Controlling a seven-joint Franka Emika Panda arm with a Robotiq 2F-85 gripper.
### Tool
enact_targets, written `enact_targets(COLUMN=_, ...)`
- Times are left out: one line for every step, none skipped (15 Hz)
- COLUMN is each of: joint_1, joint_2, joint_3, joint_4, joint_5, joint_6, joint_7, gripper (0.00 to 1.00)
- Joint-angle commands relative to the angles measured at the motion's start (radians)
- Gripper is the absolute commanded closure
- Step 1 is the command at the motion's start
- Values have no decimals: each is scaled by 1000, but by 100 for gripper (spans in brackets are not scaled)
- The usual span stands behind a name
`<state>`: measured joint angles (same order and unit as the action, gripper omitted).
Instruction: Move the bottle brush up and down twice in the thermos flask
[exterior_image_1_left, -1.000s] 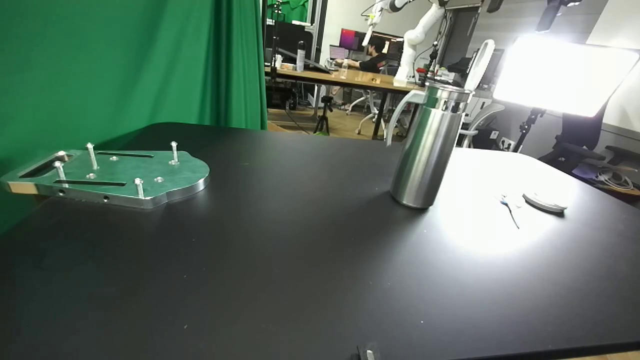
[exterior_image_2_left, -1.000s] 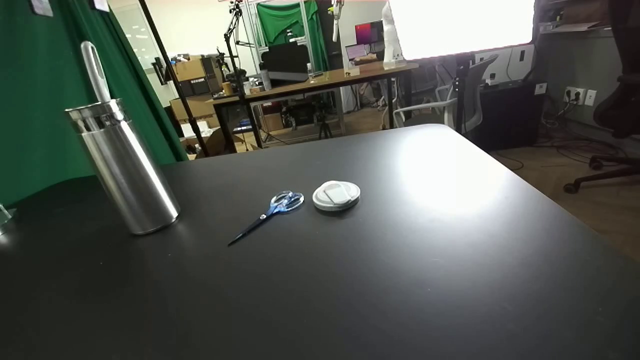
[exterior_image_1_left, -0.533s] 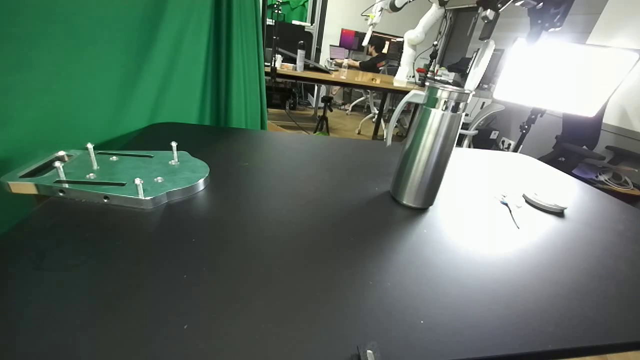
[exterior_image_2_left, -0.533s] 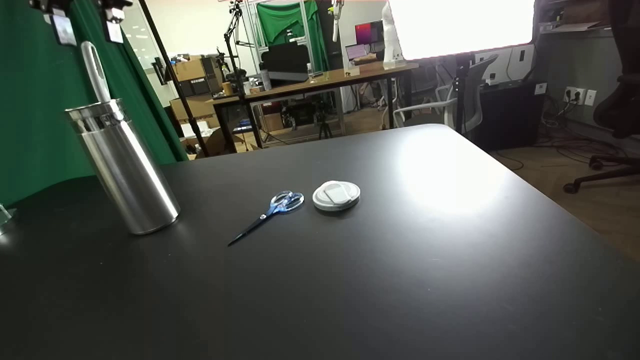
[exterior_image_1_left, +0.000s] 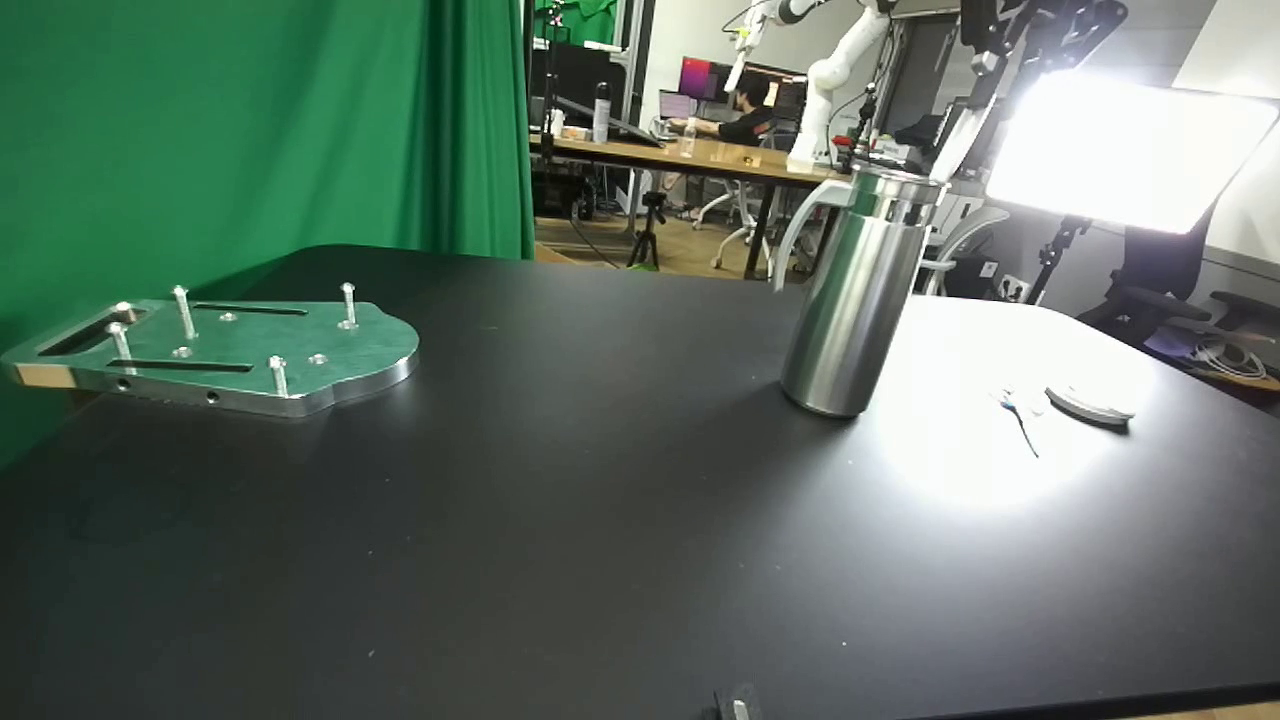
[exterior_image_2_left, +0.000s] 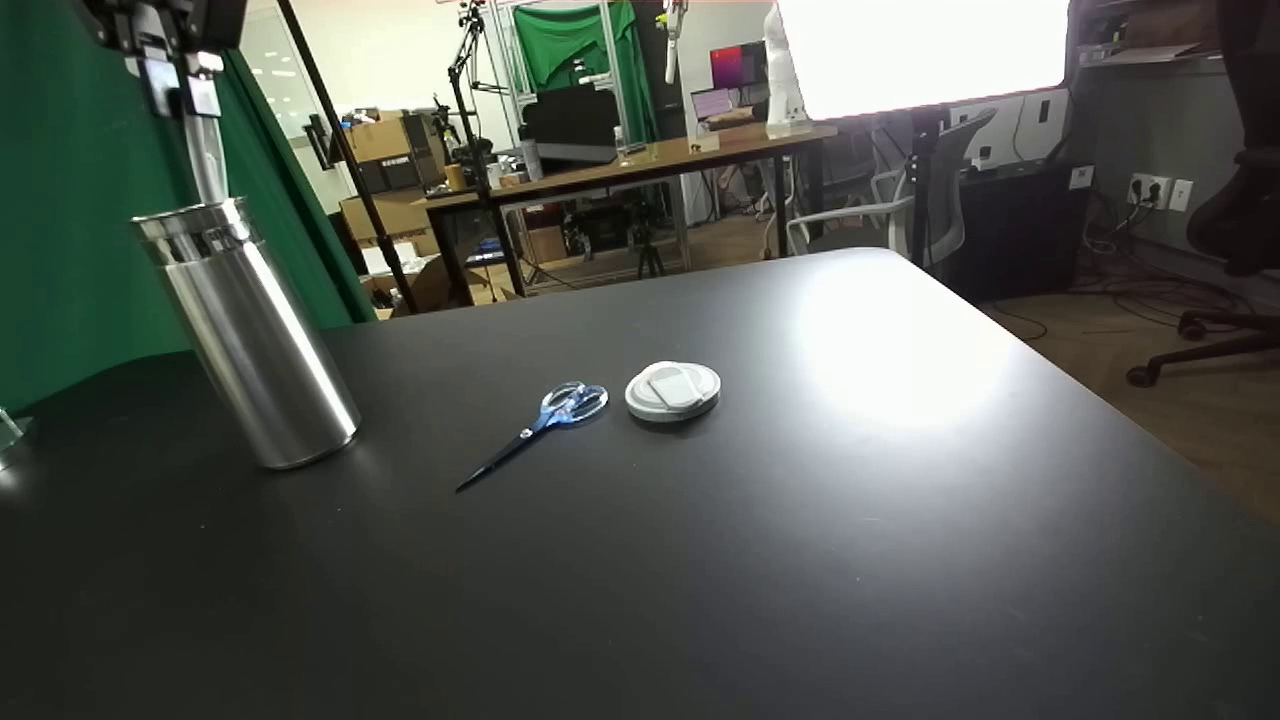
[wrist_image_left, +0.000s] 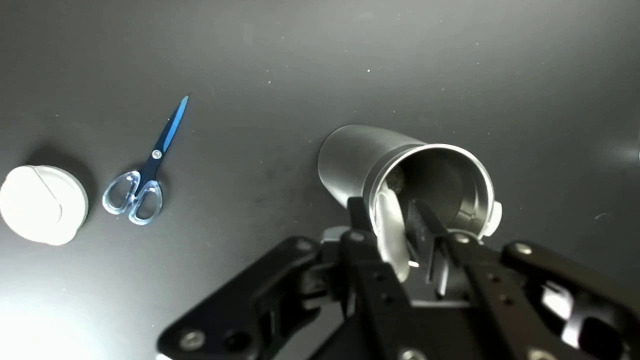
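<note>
The thermos flask (exterior_image_1_left: 850, 310), a brushed steel cylinder with a pale side handle, stands on the table in both exterior views. Its round mouth faces my wrist camera (wrist_image_left: 485, 175). Out of the mouth leans the bottle brush by its pale handle (exterior_image_2_left: 208, 165); its dark head shows only partly inside the flask (wrist_image_left: 395, 179). The black gripper (wrist_image_left: 387, 202) straddles the upper handle, one finger close against it. Beside the other finger a narrow dark gap seems to show, so whether both press on it I cannot tell. The fingers hide the handle's top (exterior_image_2_left: 182, 104).
Blue-handled scissors (wrist_image_left: 156, 154) and a white round lid (wrist_image_left: 42, 205) lie on the black table (exterior_image_1_left: 550, 480) to one side of the flask. Toward the green curtain sits a flat metal plate (exterior_image_1_left: 260, 342) with upright pegs. A bright light panel (exterior_image_1_left: 1130, 150) stands behind.
My gripper has come down from above onto the brush's handle, and its fingers have drawn much nearer together. The handle has shifted slightly in the flask's mouth. The flask has stayed put.
</note>
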<state>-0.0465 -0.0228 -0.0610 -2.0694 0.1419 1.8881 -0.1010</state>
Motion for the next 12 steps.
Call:
enact_targets(joint_1=10, joint_2=-5, joint_3=15, joint_4=5, joint_5=7, joint_6=14, joint_7=6, gripper=99)
enact_targets(joint_1=15, joint_2=-9, joint_3=21, joint_4=3, joint_5=5, joint_6=20, joint_7=6, gripper=100)
enact_targets(joint_1=18, joint_2=-11, joint_3=26, joint_4=3, joint_5=5, joint_6=23, joint_7=4, gripper=98)
enact_targets(joint_1=24, joint_2=-15, joint_3=32, joint_4=3, joint_5=0, joint_6=26, joint_7=4, gripper=96)
enact_targets(joint_1=29, joint_2=-20, joint_3=39, joint_4=5, joint_5=-6, joint_6=25, joint_7=3, gripper=96)
enact_targets(joint_1=36, joint_2=-29, joint_3=47, joint_4=7, joint_5=-17, joint_6=24, joint_7=3, gripper=96)
enact_targets(joint_1=42, joint_2=-39, joint_3=55, joint_4=9, joint_5=-31, joint_6=22, joint_7=-1, gripper=96)
enact_targets(joint_1=48, joint_2=-48, joint_3=61, joint_4=11, joint_5=-42, joint_6=17, joint_7=-6, gripper=96)
enact_targets(joint_1=55, joint_2=-61, joint_3=70, joint_4=13, joint_5=-65, joint_6=14, joint_7=-6, gripper=96)
enact_targets(joint_1=61, joint_2=-72, joint_3=76, joint_4=14, joint_5=-81, joint_6=13, joint_7=-8, gripper=96)
enact_targets(joint_1=67, joint_2=-86, joint_3=83, joint_4=14, joint_5=-102, joint_6=13, joint_7=-9, gripper=96)
enact_targets(joint_1=72, joint_2=-98, joint_3=89, joint_4=16, joint_5=-121, joint_6=10, joint_7=-9, gripper=96)
